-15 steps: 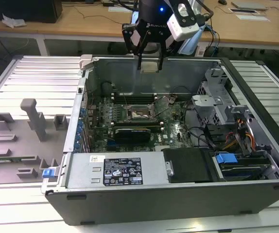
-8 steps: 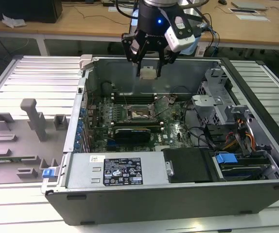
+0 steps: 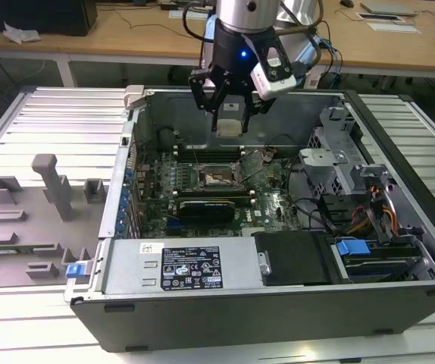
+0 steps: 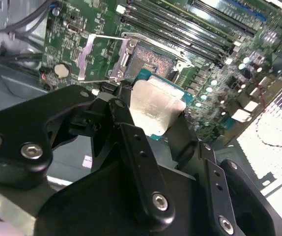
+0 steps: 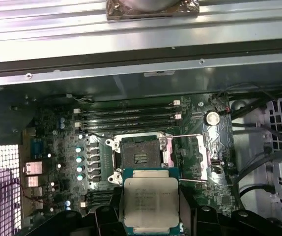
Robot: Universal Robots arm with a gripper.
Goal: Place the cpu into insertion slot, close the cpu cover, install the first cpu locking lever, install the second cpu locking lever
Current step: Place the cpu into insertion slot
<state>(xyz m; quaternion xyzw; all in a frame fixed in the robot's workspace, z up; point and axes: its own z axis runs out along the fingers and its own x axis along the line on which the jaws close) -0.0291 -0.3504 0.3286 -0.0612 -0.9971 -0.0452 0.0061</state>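
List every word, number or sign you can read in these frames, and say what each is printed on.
No text can be read.
Large black label on the grey metal housing at the case front: rows of print and symbols, too small to read.
Small white sticker beside it: too small to read.
The cpu, held in the claw: faint lines on its metal top, too blurred to read.

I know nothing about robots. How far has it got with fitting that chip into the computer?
Nothing is finished yet. In hand: the gripper has its jaws shut on the cpu, held above the open case. The insertion slot is bare, its contacts showing, so the chip is not seated. The cpu cover stands flipped open beside the slot, so closing and locking it are left.
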